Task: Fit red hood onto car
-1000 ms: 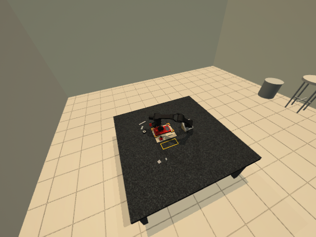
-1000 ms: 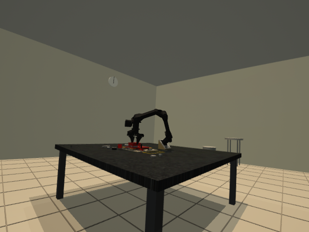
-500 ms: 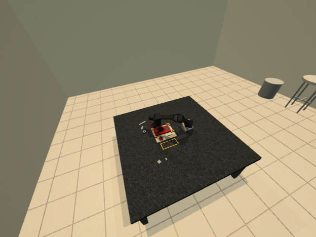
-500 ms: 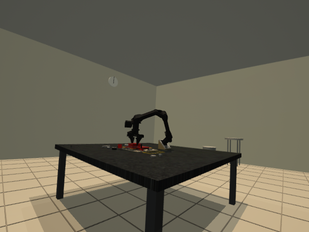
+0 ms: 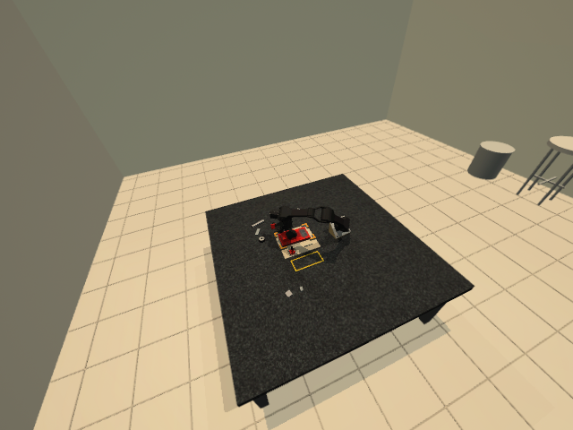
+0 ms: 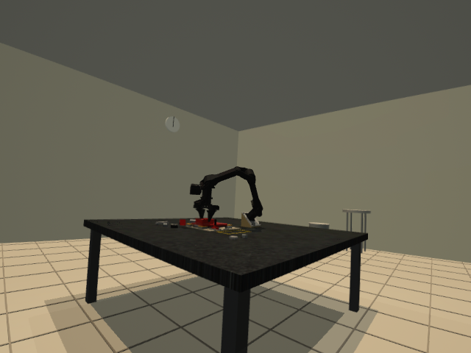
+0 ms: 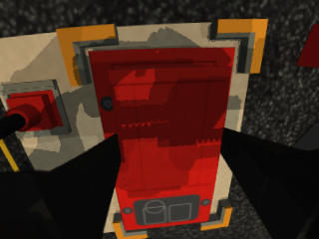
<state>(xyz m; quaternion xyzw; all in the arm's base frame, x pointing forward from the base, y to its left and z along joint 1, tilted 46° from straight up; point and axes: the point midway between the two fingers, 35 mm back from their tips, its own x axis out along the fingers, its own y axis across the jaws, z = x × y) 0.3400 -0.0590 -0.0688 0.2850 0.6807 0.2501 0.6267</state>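
Observation:
The red hood [image 7: 174,105] [image 6: 199,220] lies over the engine end of the red chassis [image 7: 127,199] [image 6: 220,225] [image 5: 309,229], roughly lined up with it in the wrist view. My gripper [image 7: 168,134] [image 5: 290,235] [image 6: 205,219] points down and is shut on the hood, one finger along each long side. The chassis sits between the orange corners of the jig [image 7: 159,36] [image 5: 310,245]. One dark round fitting shows beside the hood's left edge. The engine block, pegs and corner holes cannot be made out. Whether the hood touches the deck all round cannot be told.
A red block with a black post [image 7: 45,107] [image 5: 291,251] stands on the jig beside the chassis. Another red block [image 5: 273,226] [image 6: 182,221] is beyond the jig. A yellow outline [image 5: 310,265], a ring [image 5: 261,239] and small pale pieces [image 5: 288,293] lie around.

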